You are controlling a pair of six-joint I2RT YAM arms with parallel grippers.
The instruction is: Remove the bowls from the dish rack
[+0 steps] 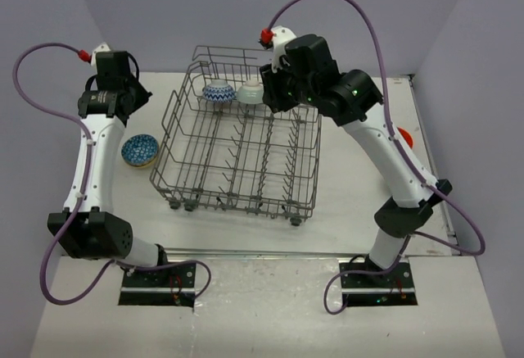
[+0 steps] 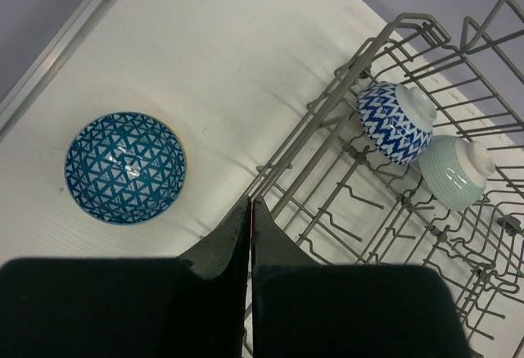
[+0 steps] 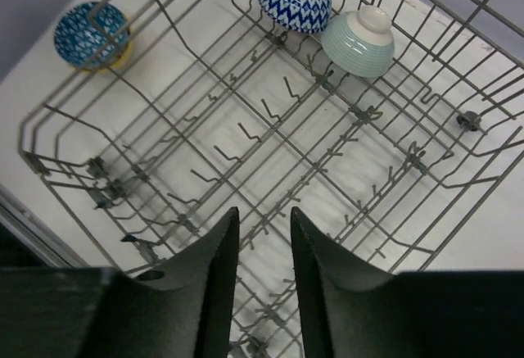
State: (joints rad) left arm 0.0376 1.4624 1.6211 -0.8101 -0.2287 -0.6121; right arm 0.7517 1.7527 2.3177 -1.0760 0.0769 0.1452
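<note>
**Top external: two bowls in rack, one on desk, both hands empty**

Dish rack (image 1: pixel 237 149) sits mid-desk (image 1: pixel 344 210) between the two arms. Blue-and-white bowl (image 1: pixel 219 92) and mint bowl (image 1: pixel 251 91) sit side by side in the rack's far-left corner, tipped on the tines with their feet showing. Teal patterned bowl (image 1: pixel 140 150) is out on the desk, just beside the rack's left wall and not touching it.

Left hand (image 2: pixel 250 204): fingers pressed fully together, nothing between them. It hangs above the rack's left rim, teal bowl to one side and the two racked bowls to the other.

Right hand (image 3: pixel 264 215): fingers a narrow gap apart, gripping nothing. It hovers over the rack interior, well short of the two bowls at the far end.
</note>
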